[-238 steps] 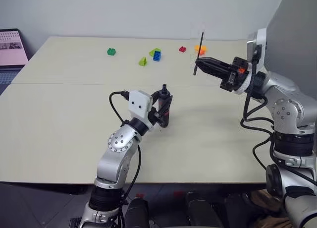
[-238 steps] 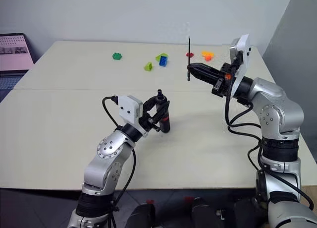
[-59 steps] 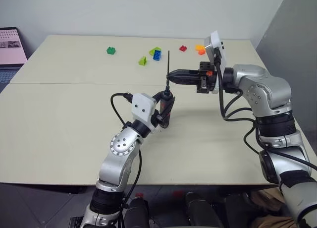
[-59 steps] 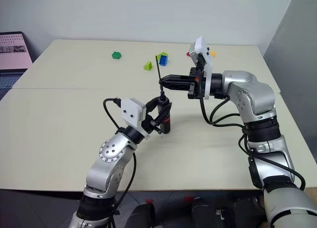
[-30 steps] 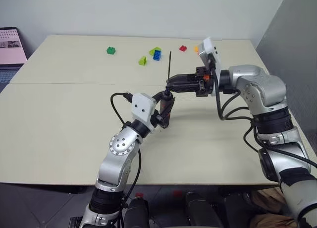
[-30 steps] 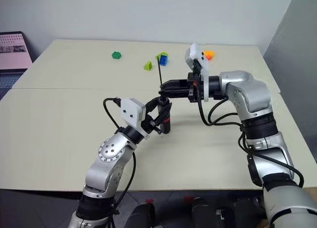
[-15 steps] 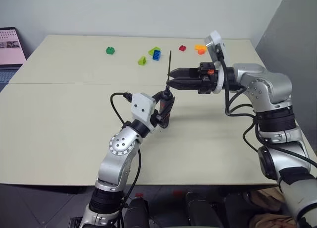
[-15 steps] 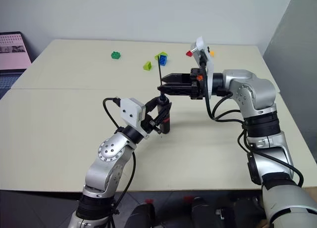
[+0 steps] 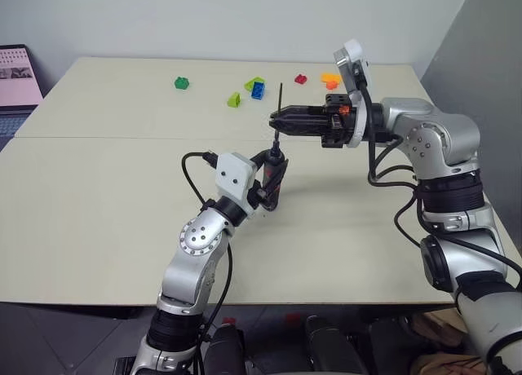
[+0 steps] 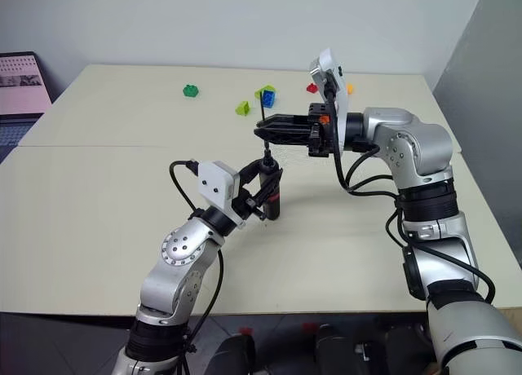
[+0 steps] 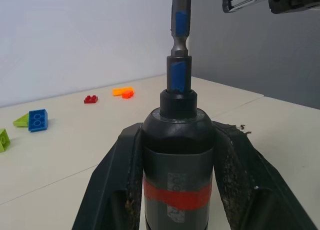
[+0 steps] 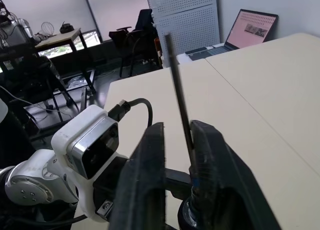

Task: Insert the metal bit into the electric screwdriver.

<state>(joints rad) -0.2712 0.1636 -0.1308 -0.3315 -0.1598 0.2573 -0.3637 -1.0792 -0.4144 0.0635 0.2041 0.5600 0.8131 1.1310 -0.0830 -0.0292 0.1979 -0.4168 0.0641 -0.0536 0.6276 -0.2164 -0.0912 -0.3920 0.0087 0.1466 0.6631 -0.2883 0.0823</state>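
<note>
While left gripper (image 9: 272, 182) clenched on electric screwdriver (image 11: 178, 162), metal bit (image 12: 179, 101) between near-closed right gripper (image 12: 179, 162) fingers.

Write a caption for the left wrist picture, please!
Left gripper holds the electric screwdriver upright, the metal bit standing in its tip.

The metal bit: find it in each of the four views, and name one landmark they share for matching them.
Left eye view: the metal bit stands upright near the centre, above the electric screwdriver.
Right eye view: the bit stands upright near the centre, over the same tool.
Left wrist view: the bit rises from the screwdriver's collar.
Right wrist view: the bit is a thin slanted rod.
Shared landmark: the electric screwdriver.
</note>
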